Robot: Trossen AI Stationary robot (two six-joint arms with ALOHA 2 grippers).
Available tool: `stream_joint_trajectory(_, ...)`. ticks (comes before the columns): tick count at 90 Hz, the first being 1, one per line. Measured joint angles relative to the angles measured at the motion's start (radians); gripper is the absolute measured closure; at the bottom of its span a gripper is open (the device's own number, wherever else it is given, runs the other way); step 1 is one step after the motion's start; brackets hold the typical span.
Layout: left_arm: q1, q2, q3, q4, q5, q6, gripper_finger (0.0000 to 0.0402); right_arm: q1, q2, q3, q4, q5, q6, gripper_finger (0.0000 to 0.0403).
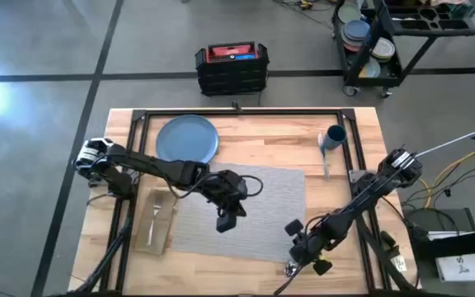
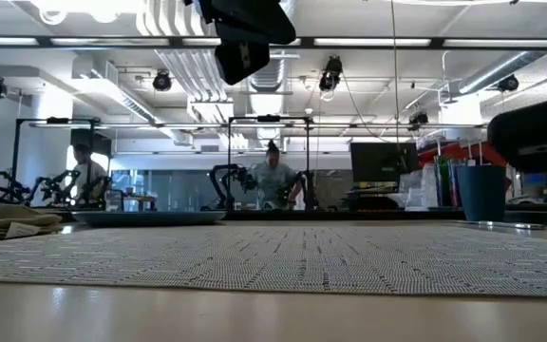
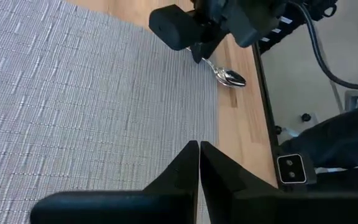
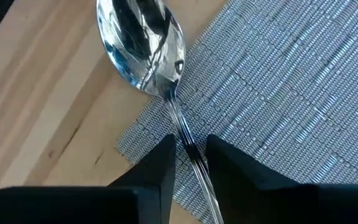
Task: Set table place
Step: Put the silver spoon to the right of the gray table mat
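A grey placemat [image 1: 246, 210] lies mid-table. The blue plate [image 1: 186, 139] sits past its far left corner. A tan napkin [image 1: 155, 221] with the fork [image 1: 154, 208] on it lies left of the mat. The dark-blue cup [image 1: 335, 136] stands at the far right, with a silver knife [image 1: 326, 163] beside it. At the mat's near right corner, my right gripper [image 1: 305, 250] is slightly open around the spoon's handle. My left gripper [image 1: 228, 221] hangs shut above the mat's middle, holding nothing. The spoon's thin handle [image 4: 188, 148] lies between my right gripper's two parted fingers, not yet pinched, a short way behind the bowl. The fingers come from above and lie across the handle. The bowl [image 3: 230, 77] is down at the bare wood just off the mat's corner.
Black frame rails [image 1: 237, 112] run around the tabletop. Beyond the table's far edge, a black-and-red toolbox [image 1: 231, 66] stands on the floor and a black cart [image 1: 386, 41] holds stacked dishes. The low view shows people in the room behind the table.
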Motion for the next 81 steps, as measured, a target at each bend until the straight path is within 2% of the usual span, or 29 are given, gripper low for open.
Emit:
stream_joint_trajectory(8,0.000,0.000,-0.001,0.000,-0.015,0.000,0.0402,0.000,0.002,0.000,-0.005,0.011,0.022,0.0332)
stream_joint_trajectory(22,0.000,0.000,-0.001,0.000,-0.025,0.001,0.0402,-0.007,-0.005,0.000,-0.041,0.040,0.154,0.0394)
stream_joint_trajectory(38,0.000,0.000,-0.001,0.001,-0.047,0.019,0.0402,-0.005,-0.011,-0.001,-0.048,0.049,0.270,0.0402)
stream_joint_trajectory(62,0.000,0.000,-0.001,0.002,-0.054,0.032,0.0402,-0.004,-0.086,-0.007,-0.077,0.080,0.354,0.0403)
stream_joint_trajectory(72,0.000,0.000,-0.001,0.003,-0.059,0.034,0.0402,0.005,-0.117,-0.007,-0.059,0.083,0.354,0.0403)
stream_joint_trajectory(81,0.000,0.000,-0.001,0.005,-0.059,0.039,0.0402,0.032,-0.122,-0.006,0.005,0.050,0.273,0.0402)
